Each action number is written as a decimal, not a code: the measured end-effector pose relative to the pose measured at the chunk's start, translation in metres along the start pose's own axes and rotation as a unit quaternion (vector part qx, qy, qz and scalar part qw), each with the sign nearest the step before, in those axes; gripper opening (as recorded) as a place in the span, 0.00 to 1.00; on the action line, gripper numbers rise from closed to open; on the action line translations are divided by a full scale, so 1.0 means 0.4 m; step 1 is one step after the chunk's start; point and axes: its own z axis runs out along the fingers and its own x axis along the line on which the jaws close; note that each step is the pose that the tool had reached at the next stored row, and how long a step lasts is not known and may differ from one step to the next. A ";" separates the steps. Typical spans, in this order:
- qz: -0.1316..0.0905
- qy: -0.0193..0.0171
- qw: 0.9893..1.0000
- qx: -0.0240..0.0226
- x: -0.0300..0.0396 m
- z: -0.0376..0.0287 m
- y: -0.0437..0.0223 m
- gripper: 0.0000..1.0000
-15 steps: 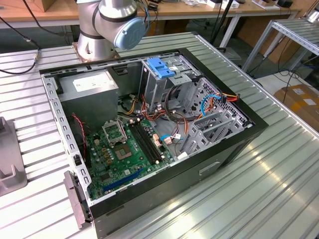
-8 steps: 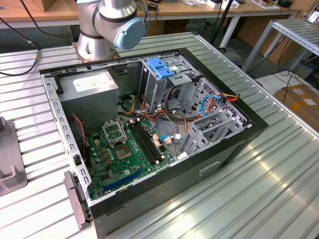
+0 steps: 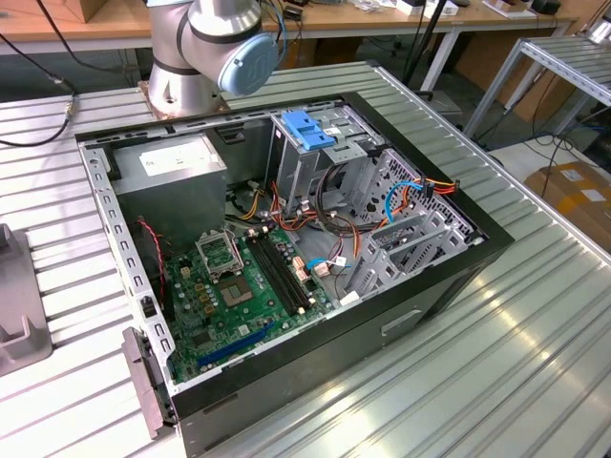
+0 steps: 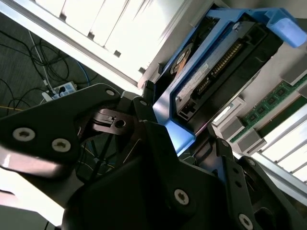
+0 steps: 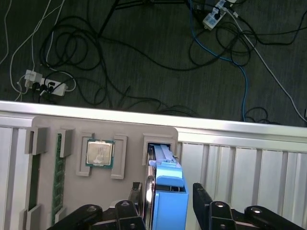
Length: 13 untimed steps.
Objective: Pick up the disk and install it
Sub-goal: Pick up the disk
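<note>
The disk [image 5: 165, 191] stands on edge in a slot of a grey holder tray [image 5: 129, 132], its blue rail and end tab facing the first wrist camera. My gripper [image 5: 168, 189] straddles it, one black finger [image 5: 136, 190] close against one side and the other finger [image 5: 201, 194] a small gap away from the blue rail. The second wrist view shows the disk [image 4: 216, 62] with its dark body, connector edge and blue rail running up between the same fingers of the gripper [image 4: 182, 124]. The jaws look open around the disk. The open computer case [image 3: 286, 239] lies on the table in the exterior view.
A processor chip [image 5: 100, 153] and a memory stick [image 5: 59, 177] sit in other tray slots. Beyond the table edge [image 5: 216, 124], cables and a power strip [image 5: 48, 86] lie on the dark floor. Inside the case are a blue bracket [image 3: 310, 129] and a motherboard [image 3: 248, 286]. The arm's base [image 3: 224, 43] stands behind it.
</note>
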 end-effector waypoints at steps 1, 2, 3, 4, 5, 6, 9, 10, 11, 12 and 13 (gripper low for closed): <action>0.000 0.000 1.000 0.000 0.000 0.000 0.000 0.54; 0.000 0.000 1.000 0.000 0.000 0.001 0.000 0.54; 0.000 0.000 1.000 0.000 0.000 0.001 0.000 0.54; 0.000 0.000 1.000 0.000 0.000 0.001 0.000 0.54; 0.000 0.000 1.000 0.000 0.000 0.001 0.000 0.54; 0.000 0.000 1.000 0.000 0.000 0.002 0.000 0.54; 0.000 0.000 1.000 0.000 0.000 0.002 0.000 0.54; 0.000 0.000 1.000 0.000 0.000 0.002 0.000 0.54; 0.000 0.000 1.000 0.000 0.000 0.002 0.000 0.54; 0.000 0.000 1.000 0.000 0.000 0.002 0.000 0.54; 0.000 0.000 1.000 0.000 0.000 0.002 0.000 0.54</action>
